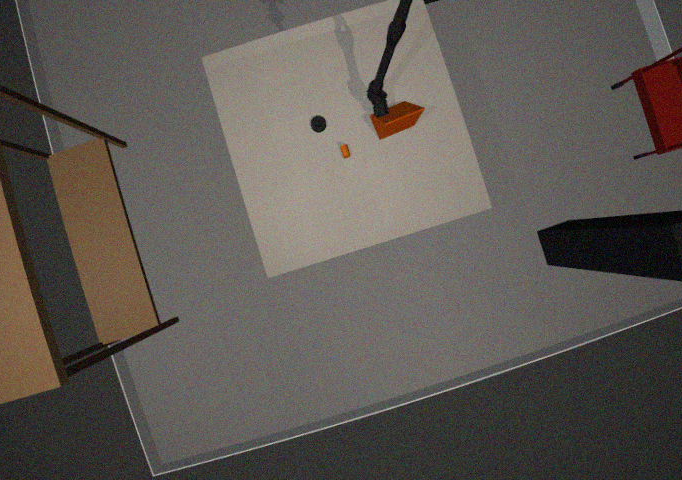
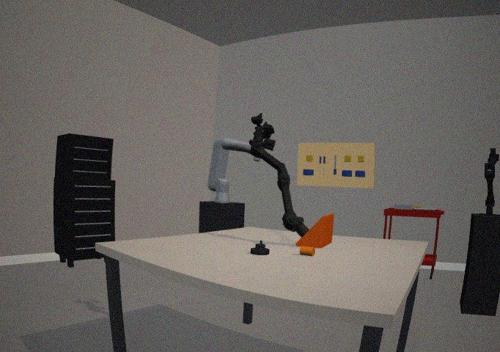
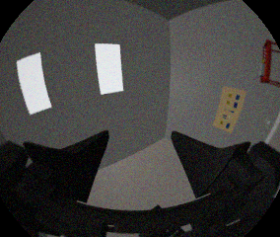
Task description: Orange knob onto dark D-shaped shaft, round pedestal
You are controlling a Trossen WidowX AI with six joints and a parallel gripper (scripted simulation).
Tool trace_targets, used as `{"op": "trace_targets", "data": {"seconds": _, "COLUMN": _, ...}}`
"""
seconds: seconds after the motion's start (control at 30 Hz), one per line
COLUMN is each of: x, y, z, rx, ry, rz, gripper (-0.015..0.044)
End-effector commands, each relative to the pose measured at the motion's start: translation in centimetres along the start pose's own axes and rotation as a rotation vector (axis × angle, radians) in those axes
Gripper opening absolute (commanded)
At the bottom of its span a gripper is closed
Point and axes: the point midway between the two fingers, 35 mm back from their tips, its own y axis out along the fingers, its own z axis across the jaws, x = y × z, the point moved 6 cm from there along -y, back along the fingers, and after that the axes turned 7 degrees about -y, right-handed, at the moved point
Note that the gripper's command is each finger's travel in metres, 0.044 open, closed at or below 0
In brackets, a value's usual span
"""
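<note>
Knob (image 1: 344,150) lies on its side, small, stiff, probably rolls; pinch its round sides. Gripper (image 3: 140,152) is spread, holding nothing.

The arm (image 2: 282,182) is reaching up from the table (image 2: 342,281), starting behind an orange wedge (image 2: 319,232). The knob (image 2: 307,250) is lying beside the pedestal (image 2: 259,249).

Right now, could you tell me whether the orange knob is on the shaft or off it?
Off. The knob lies on the table, apart from the pedestal; the open gripper holds nothing.
</note>
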Motion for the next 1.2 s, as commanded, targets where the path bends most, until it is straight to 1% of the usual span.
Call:
{"op": "trace_targets", "data": {"seconds": 0.0, "x": -0.3, "y": -0.1, "z": 0.1, "rx": 0.004, "ry": 0.003, "rz": 0.012, "gripper": 0.0426}}
{"op": "trace_targets", "data": {"seconds": 0.03, "x": -1.3, "y": -0.6, "z": 0.6, "rx": 0.017, "ry": 0.011, "rz": 0.046, "gripper": 0.044}}
{"op": "trace_targets", "data": {"seconds": 0.1, "x": -5.1, "y": -2.7, "z": 2.6, "rx": 0.07, "ry": 0.047, "rz": 0.183, "gripper": 0.044}}
{"op": "trace_targets", "data": {"seconds": 0.23, "x": -7.7, "y": -4.5, "z": 4.3, "rx": 0.114, "ry": 0.078, "rz": 0.287, "gripper": 0.044}}
{"op": "trace_targets", "data": {"seconds": 0.33, "x": -10.0, "y": -6.6, "z": 6.1, "rx": 0.156, "ry": 0.113, "rz": 0.386, "gripper": 0.044}}
{"op": "trace_targets", "data": {"seconds": 0.5, "x": -13.8, "y": -10.9, "z": 10.0, "rx": 0.235, "ry": 0.192, "rz": 0.573, "gripper": 0.044}}
{"op": "trace_targets", "data": {"seconds": 0.63, "x": -15.9, "y": -14.7, "z": 13.2, "rx": 0.302, "ry": 0.254, "rz": 0.715, "gripper": 0.044}}
{"op": "trace_targets", "data": {"seconds": 0.73, "x": -16.7, "y": -17.7, "z": 15.6, "rx": 0.363, "ry": 0.308, "rz": 0.807, "gripper": 0.044}}
{"op": "trace_targets", "data": {"seconds": 0.77, "x": -16.7, "y": -17.7, "z": 15.6, "rx": 0.363, "ry": 0.309, "rz": 0.808, "gripper": 0.044}}
{"op": "trace_targets", "data": {"seconds": 0.8, "x": -17.0, "y": -19.6, "z": 17.2, "rx": 0.404, "ry": 0.344, "rz": 0.865, "gripper": 0.044}}
{"op": "trace_targets", "data": {"seconds": 0.83, "x": -17.1, "y": -20.6, "z": 17.9, "rx": 0.425, "ry": 0.362, "rz": 0.892, "gripper": 0.044}}
{"op": "trace_targets", "data": {"seconds": 0.87, "x": -17.1, "y": -20.8, "z": 18.1, "rx": 0.43, "ry": 0.366, "rz": 0.898, "gripper": 0.044}}
{"op": "trace_targets", "data": {"seconds": 0.9, "x": -17.2, "y": -22.5, "z": 19.5, "rx": 0.464, "ry": 0.391, "rz": 0.951, "gripper": 0.044}}
{"op": "trace_targets", "data": {"seconds": 0.93, "x": -17.3, "y": -23.4, "z": 20.3, "rx": 0.483, "ry": 0.405, "rz": 0.979, "gripper": 0.044}}
{"op": "trace_targets", "data": {"seconds": 1.17, "x": -16.0, "y": -29.7, "z": 25.7, "rx": 0.644, "ry": 0.515, "rz": 1.13, "gripper": 0.044}}
